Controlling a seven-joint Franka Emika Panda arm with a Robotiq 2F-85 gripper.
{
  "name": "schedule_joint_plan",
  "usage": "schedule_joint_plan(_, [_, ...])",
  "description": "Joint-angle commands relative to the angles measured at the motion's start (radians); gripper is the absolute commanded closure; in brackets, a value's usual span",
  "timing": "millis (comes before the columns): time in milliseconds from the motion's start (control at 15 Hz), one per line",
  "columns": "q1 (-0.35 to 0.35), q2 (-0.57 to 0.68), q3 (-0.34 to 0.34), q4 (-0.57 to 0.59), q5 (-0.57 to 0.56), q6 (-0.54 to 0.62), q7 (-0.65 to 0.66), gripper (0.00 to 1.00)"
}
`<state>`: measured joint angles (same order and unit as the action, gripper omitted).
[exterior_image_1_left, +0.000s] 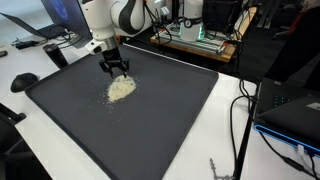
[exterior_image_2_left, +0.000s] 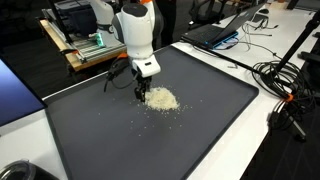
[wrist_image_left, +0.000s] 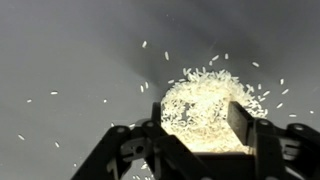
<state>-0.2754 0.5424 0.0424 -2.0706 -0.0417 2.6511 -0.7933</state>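
A small heap of white rice grains lies on a large dark grey mat, with loose grains scattered around it. It shows in both exterior views and fills the middle of the wrist view. My gripper hangs low over the mat at the edge of the heap. In the wrist view its two dark fingers stand apart on either side of the near edge of the heap. It is open and nothing is clamped between the fingers.
The mat lies on a white table. A computer mouse sits off the mat's corner. A laptop and cables lie beside the mat. A bench with electronics stands behind.
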Motion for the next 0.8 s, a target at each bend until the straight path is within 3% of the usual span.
schedule_joint_plan(0, [0.017, -0.066, -0.019, -0.047, -0.005, 0.018, 0.071, 0.01])
schedule_joint_plan(333, [0.042, -0.13, -0.024, -0.062, 0.001, -0.048, 0.18, 0.0])
schedule_joint_plan(733, [0.171, -0.19, -0.092, -0.033, -0.093, -0.188, 0.509, 0.0])
